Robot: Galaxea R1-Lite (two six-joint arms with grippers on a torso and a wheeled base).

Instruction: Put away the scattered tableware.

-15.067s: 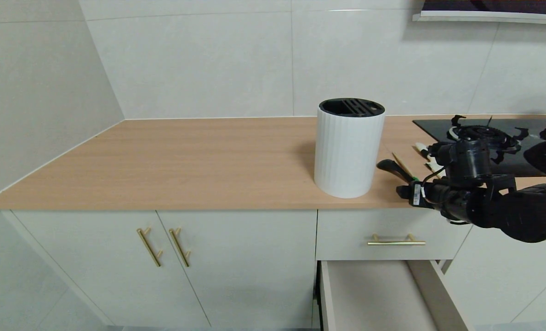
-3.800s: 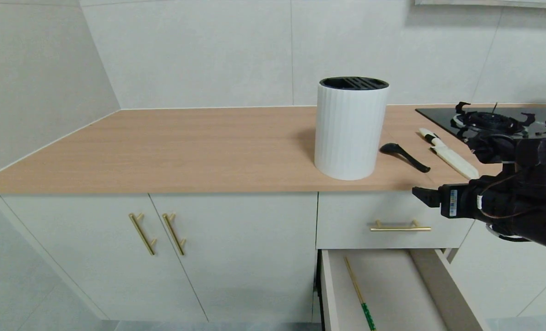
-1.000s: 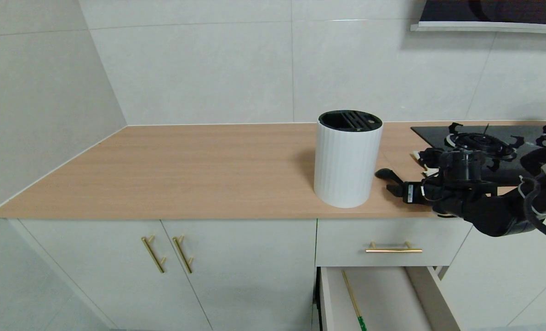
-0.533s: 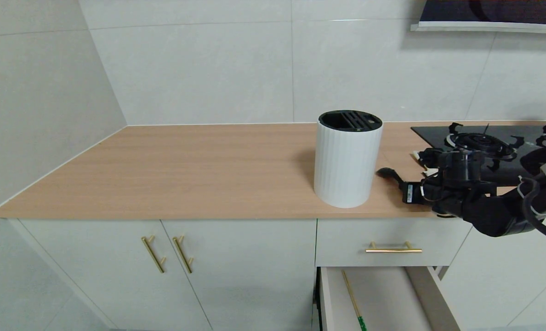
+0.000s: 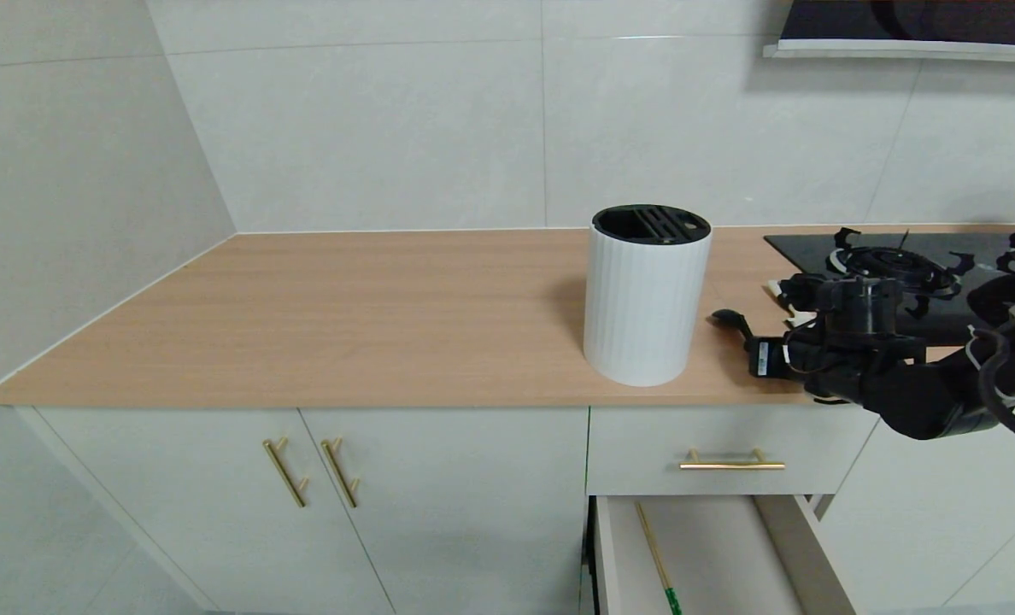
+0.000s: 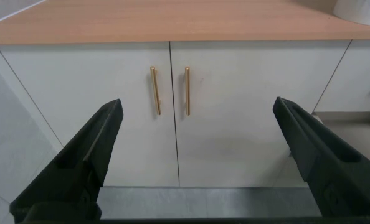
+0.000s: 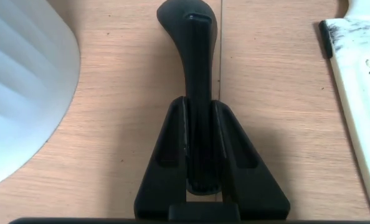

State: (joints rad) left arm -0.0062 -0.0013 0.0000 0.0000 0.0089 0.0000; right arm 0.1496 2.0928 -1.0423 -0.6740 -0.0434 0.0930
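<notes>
Okay, the right gripper [image 5: 753,348] is now clamped on the handle of the black spoon [image 7: 194,37], both fingers pressed tight against the handle's sides in the right wrist view. A second ago the fingers were spread around the handle; they have since closed, and the spoon's bowl has slid a little toward the arm, away from the white utensil holder [image 5: 647,299]. The spoon lies flat on the wooden countertop [image 5: 388,307], just beside the holder, with the white knife [image 7: 359,81] near it on the hob side, not touching. The pair of chopsticks [image 5: 654,555] already lies in the open drawer [image 5: 730,555] below, and it was not there fifteen seconds ago, so one item is done. The closed grasp likely means the spoon pick is under way; the lift has not begun, and it then goes to the drawer or the holder, I cannot tell which. The knife is left to do. The left gripper [image 6: 197,124] hangs low facing the cabinet doors [image 6: 247,112], fingers wide apart, holding nothing.
</notes>
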